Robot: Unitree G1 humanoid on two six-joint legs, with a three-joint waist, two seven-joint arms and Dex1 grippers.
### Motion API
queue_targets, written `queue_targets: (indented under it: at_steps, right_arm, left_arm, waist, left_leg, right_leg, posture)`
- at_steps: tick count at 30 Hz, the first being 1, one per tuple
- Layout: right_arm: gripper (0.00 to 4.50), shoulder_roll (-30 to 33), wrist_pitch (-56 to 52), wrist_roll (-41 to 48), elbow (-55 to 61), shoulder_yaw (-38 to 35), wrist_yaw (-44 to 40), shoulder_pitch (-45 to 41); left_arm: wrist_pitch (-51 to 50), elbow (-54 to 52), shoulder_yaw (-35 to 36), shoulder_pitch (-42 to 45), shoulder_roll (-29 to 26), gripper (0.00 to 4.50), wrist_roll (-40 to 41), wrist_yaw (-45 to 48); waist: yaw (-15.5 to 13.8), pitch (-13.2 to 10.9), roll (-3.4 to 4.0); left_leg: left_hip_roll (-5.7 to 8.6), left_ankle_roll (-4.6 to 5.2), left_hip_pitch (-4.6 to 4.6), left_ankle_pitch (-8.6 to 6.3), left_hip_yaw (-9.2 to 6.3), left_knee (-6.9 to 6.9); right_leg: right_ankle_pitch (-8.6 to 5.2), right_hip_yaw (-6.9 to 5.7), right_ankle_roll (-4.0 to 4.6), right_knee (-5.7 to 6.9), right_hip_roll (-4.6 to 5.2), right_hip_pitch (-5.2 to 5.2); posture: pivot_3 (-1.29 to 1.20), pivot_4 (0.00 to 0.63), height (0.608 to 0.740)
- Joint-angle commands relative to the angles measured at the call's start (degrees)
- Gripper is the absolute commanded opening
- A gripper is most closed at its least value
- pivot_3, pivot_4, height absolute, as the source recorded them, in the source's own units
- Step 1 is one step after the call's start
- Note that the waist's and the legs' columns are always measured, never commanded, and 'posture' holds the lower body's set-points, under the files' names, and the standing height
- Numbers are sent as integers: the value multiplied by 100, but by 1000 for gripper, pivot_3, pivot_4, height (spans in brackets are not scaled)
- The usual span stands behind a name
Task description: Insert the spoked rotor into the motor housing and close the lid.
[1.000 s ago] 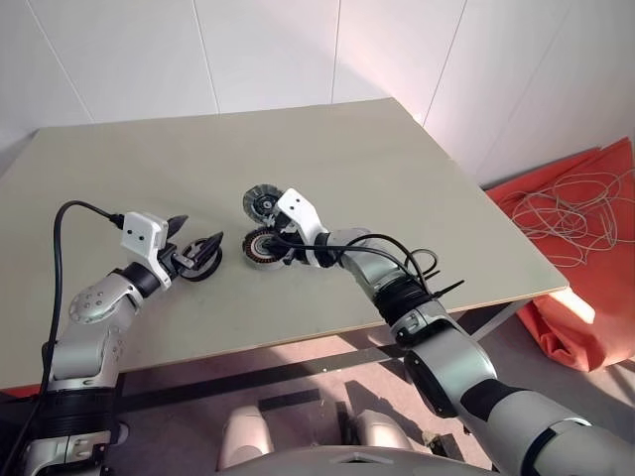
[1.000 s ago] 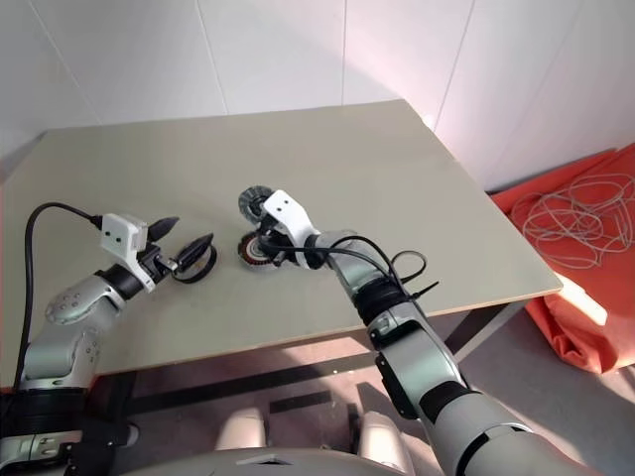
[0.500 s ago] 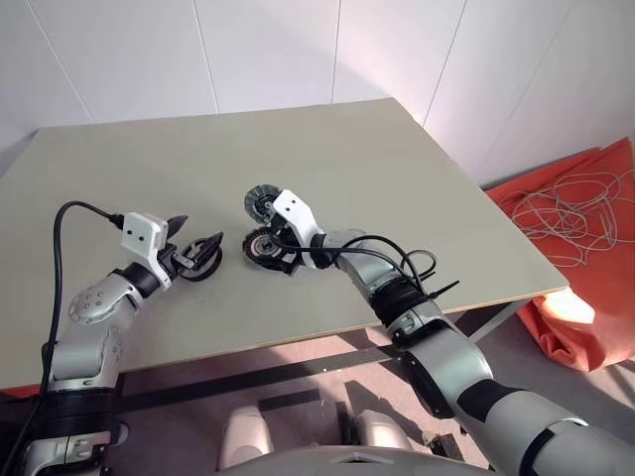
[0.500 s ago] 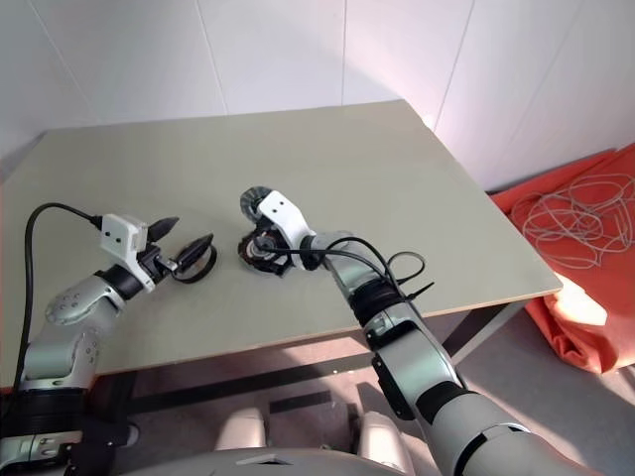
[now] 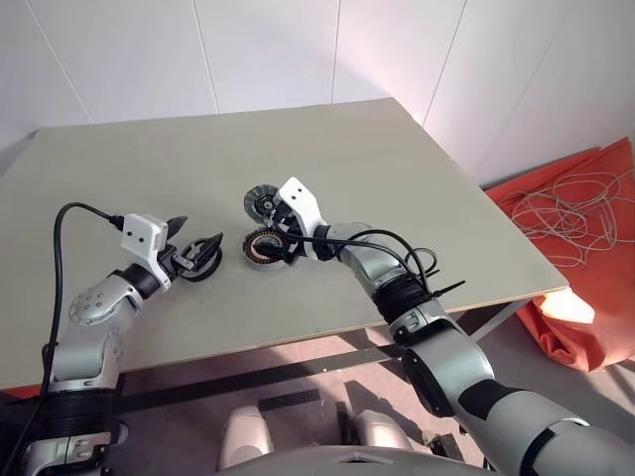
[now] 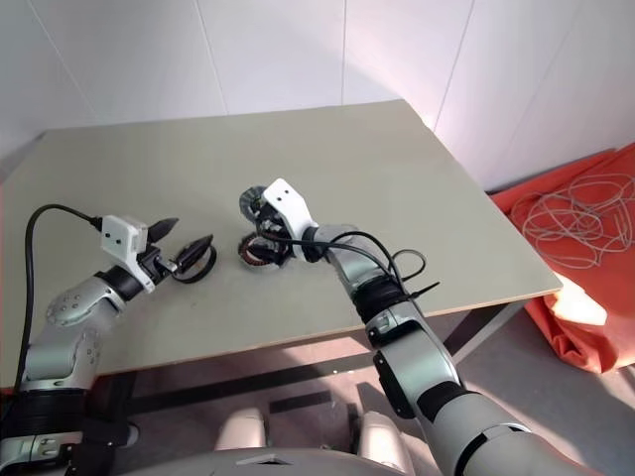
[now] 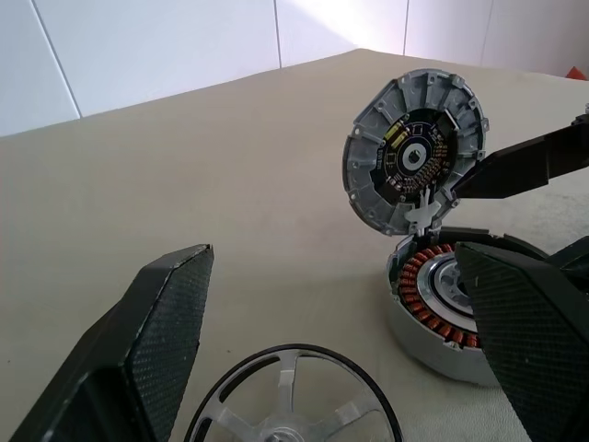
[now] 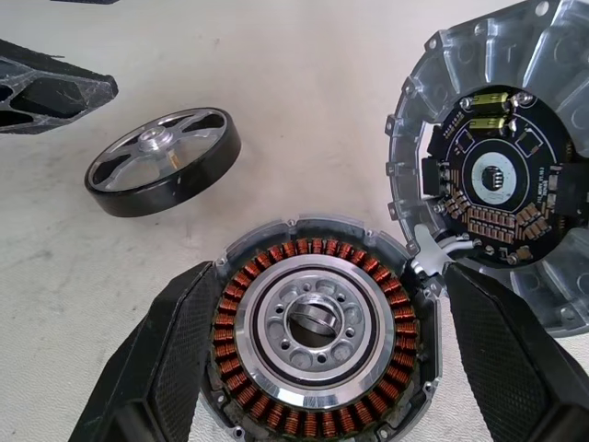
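Change since earlier frame: right end effector (image 8: pixel 304 368) has opened and lifted slightly off the motor housing (image 8: pixel 317 336).

Progress: lid (image 8: pixel 502 175) stands hinged open; housing empty; spoked rotor (image 8: pixel 164 161) lies on the surface (image 5: pixel 417 178) beside it. Insertion and closing remain.

End effectors: right spread wide, straddling housing, holding nothing; left end effector (image 7: pixel 331 359) spread wide over rotor, ungripped.

The left gripper (image 7: pixel 340 341) has its two black fingers (image 7: pixel 152 350) spread wide, and the spoked rotor (image 7: pixel 290 405) lies flat on the table (image 7: pixel 184 184) between them, untouched. Beyond it sits the motor housing (image 7: pixel 433 318), copper windings showing inside. Its lid (image 7: pixel 416 152) stands up on edge at the far rim, circuit board facing this way. A dark finger of the right gripper (image 7: pixel 529 166) reaches in beside the lid.
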State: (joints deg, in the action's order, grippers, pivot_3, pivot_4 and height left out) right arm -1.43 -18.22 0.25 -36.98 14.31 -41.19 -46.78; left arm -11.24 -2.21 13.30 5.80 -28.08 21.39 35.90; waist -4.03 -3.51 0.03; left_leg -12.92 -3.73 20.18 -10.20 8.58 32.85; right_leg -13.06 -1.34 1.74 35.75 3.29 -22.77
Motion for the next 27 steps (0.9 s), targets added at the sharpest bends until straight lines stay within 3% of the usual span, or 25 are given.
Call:
queue_targets:
  at_steps: [1, 3, 10, 13, 23, 27]
  right_arm:
    - [4444, -13, 50, 40, 271, 13, -43, -35]
    - [4061, 12, 86, -33, 268, 89, -58, -8]
    - [4061, 36, 109, -27, 352, 89, -26, 22]
    - [3488, 70, 44, 55, 481, 77, -167, 86]
    - [33, 79, -26, 33, 638, 120, -179, 181]
    - [33, 75, 18, -82, 505, 215, -125, 161]
  left_arm:
    - [140, -24, 80, 71, -33, 4500, 6, 20]
    - [147, -18, 80, 72, -36, 4500, 4, 24]
    - [159, 1, 80, 83, -39, 4500, 1, 22]
    - [150, 11, 78, 96, -37, 4500, 5, 17]
    - [168, 27, 63, 91, -1, 4500, -8, -1]
    - [173, 46, 59, 106, 2, 4500, -17, -8]
  waist:
    - [0, 0, 0]
    - [0, 0, 0]
    - [0, 0, 0]
    - [0, 0, 0]
    - [0, 0, 0]
    - [0, 0, 0]
  left_leg:
    - [0, 0, 0, 0, 0, 0]
    - [0, 0, 0, 0, 0, 0]
    - [0, 0, 0, 0, 0, 0]
    - [0, 0, 0, 0, 0, 0]
    - [0, -1, 0, 0, 0, 0]
    - [0, 0, 0, 0, 0, 0]
  right_leg:
    - [0, 0, 0, 0, 0, 0]
    - [0, 0, 0, 0, 0, 0]
    - [0, 0, 0, 0, 0, 0]
    - [0, 0, 0, 0, 0, 0]
    - [0, 0, 0, 1, 0, 0]
    - [0, 0, 0, 0, 0, 0]
  posture:
    - [0, 0, 740]
    - [0, 0, 740]
    - [0, 0, 740]
    - [0, 0, 740]
    - [0, 0, 740]
    - [0, 0, 740]
